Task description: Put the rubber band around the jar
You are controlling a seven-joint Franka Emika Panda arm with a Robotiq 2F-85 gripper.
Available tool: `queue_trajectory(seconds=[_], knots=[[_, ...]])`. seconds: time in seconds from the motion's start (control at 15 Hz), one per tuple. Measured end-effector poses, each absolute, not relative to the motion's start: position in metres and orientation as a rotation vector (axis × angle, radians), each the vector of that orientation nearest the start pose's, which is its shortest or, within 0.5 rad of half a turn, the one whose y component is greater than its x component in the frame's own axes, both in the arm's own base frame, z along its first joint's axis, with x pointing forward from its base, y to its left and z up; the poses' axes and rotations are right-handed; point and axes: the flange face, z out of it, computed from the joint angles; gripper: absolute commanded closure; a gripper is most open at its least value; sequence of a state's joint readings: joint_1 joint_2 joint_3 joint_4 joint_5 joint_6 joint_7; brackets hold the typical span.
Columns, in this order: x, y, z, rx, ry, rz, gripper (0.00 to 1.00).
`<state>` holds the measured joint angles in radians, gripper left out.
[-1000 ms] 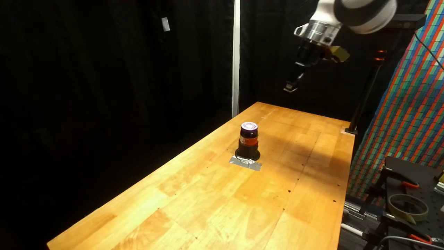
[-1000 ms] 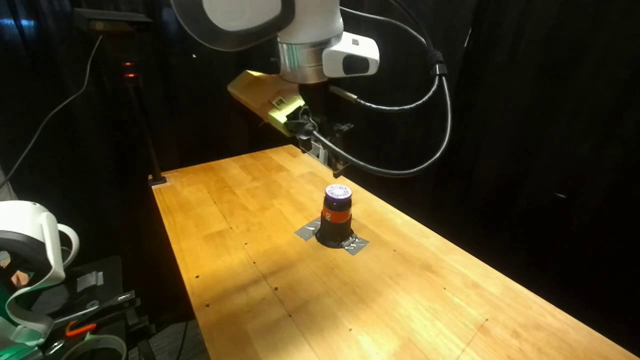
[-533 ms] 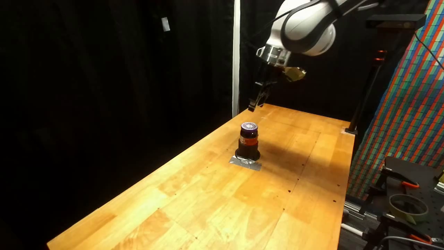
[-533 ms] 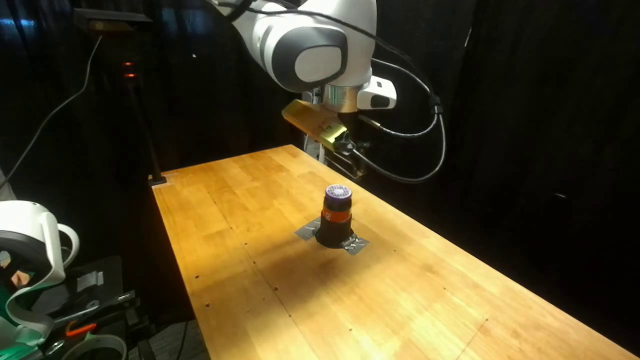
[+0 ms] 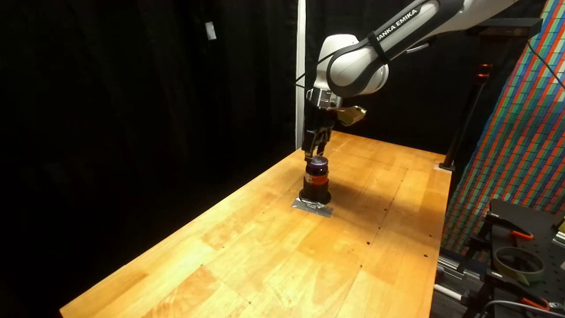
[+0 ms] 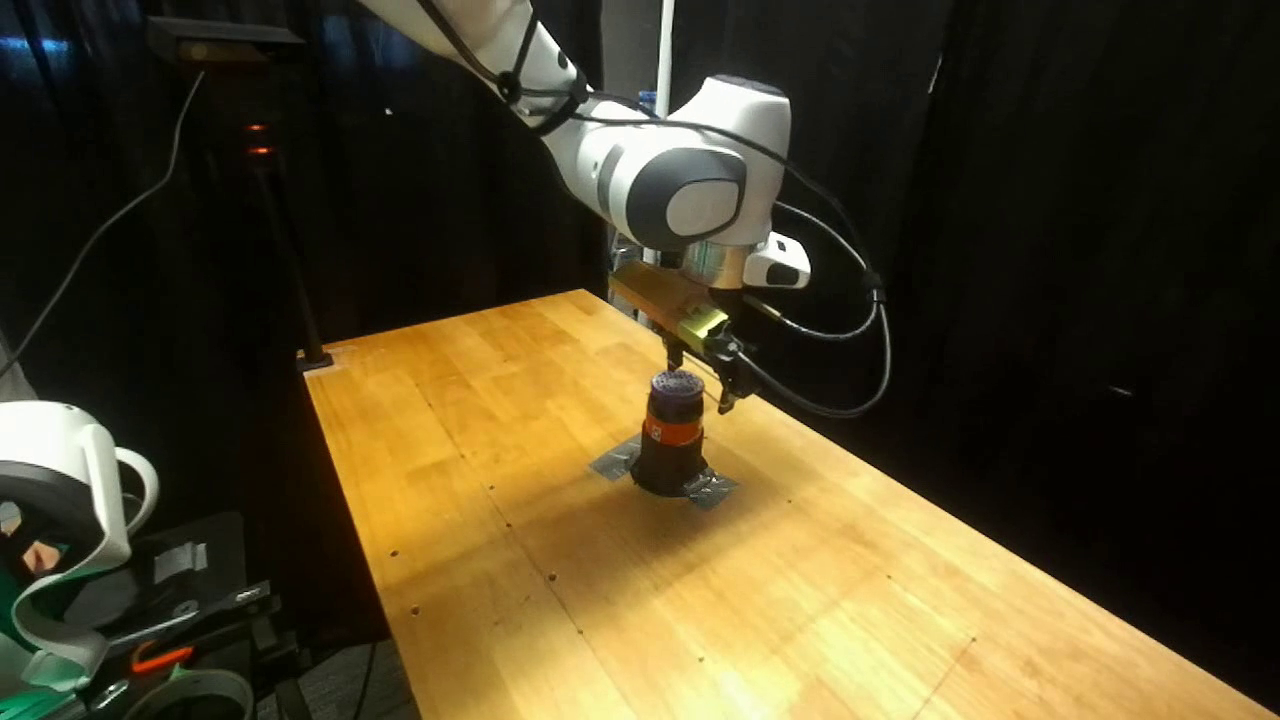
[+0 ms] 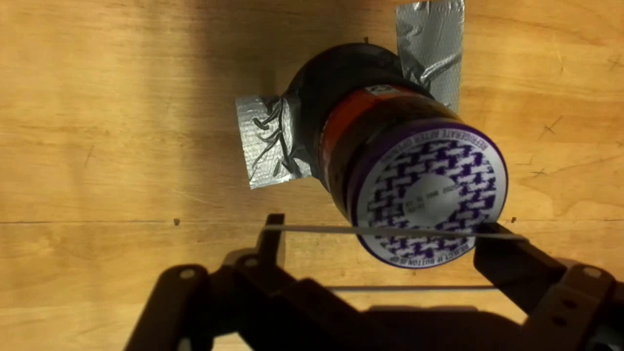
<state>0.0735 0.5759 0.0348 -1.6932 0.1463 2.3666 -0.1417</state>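
Note:
The jar (image 5: 316, 179) stands upright on the table, with an orange-red label, a dark base and a purple-and-white lid. It also shows in an exterior view (image 6: 672, 432) and in the wrist view (image 7: 341, 122). My gripper (image 7: 380, 229) is open, its fingers spread wide. The rubber band (image 7: 317, 229) is stretched between the two fingers; one strand crosses in front of the lid and another runs nearer the palm. In the exterior views the gripper (image 5: 314, 157) is close to the lid, at about its height or slightly above, on its far side. I cannot tell whether anything touches the lid.
Silver tape (image 7: 270, 146) fixes the jar's dark base to the wooden table (image 5: 265, 265); a second strip (image 7: 434, 44) is on its other side. A dark post (image 5: 463, 115) stands at the table's far corner. A cable (image 6: 840, 410) loops from the gripper. A side cart (image 5: 521, 216) holds tools.
The arm has come out over the table and down. The gripper has moved from high and far off to beside the jar's lid. The jar has not moved.

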Motion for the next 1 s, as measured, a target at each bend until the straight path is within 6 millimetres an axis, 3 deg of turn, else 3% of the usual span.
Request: queue_trajectory(seconds=[1.0], knots=[[0.692, 0.088, 0.253, -2.941, -0.211, 0.04, 0.0]])
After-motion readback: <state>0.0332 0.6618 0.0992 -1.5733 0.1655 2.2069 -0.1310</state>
